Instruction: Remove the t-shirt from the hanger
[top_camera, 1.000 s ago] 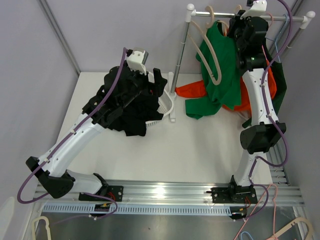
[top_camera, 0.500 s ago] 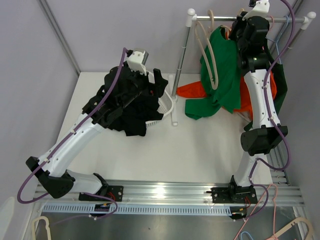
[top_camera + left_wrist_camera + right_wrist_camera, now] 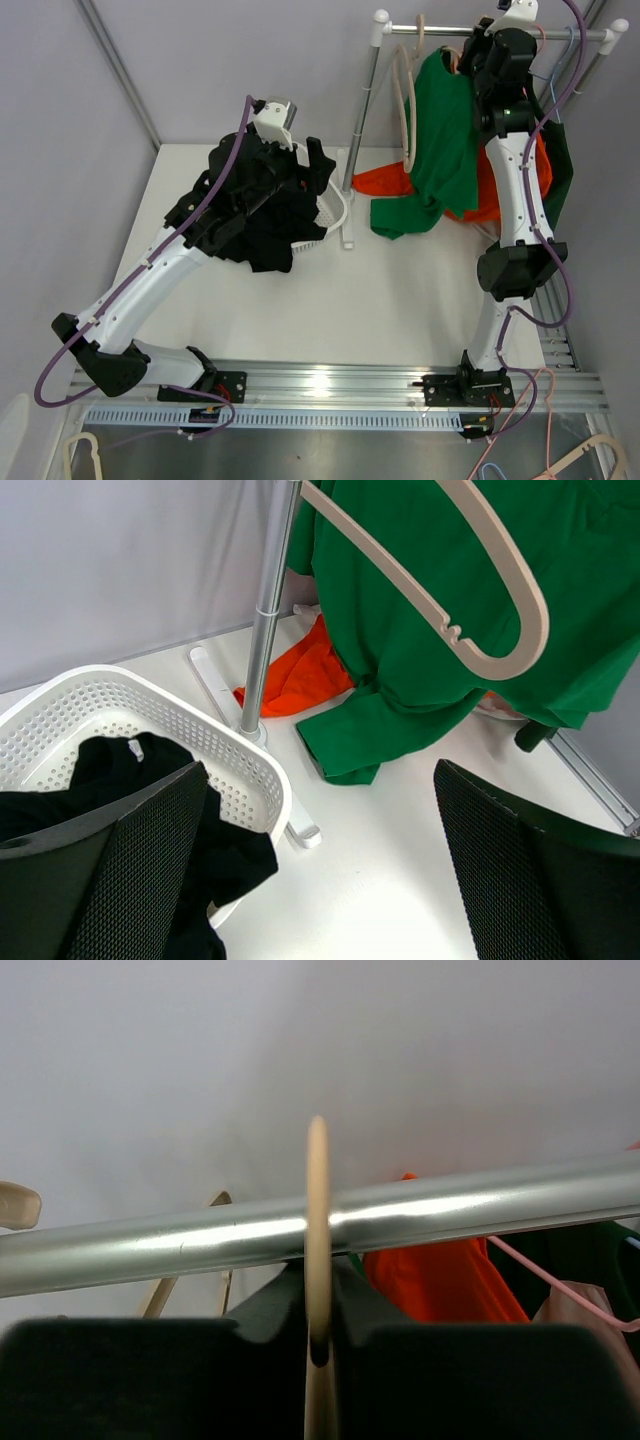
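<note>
Green t-shirt [image 3: 445, 150] hung below the silver metal rail [image 3: 440, 36] on a thin beige hanger [image 3: 317, 1190], whose hook the right gripper [image 3: 318, 1345] pinched just under that rail. The left gripper [image 3: 320, 780] gaped wide, well left of the rail.

Bright even light; soft-focus hanger [image 3: 318, 1190], glare on rail [image 3: 450, 1210]

Basket [image 3: 338, 208] left — t-shirt [image 3: 445, 140] on rack [image 3: 366, 120]
</note>
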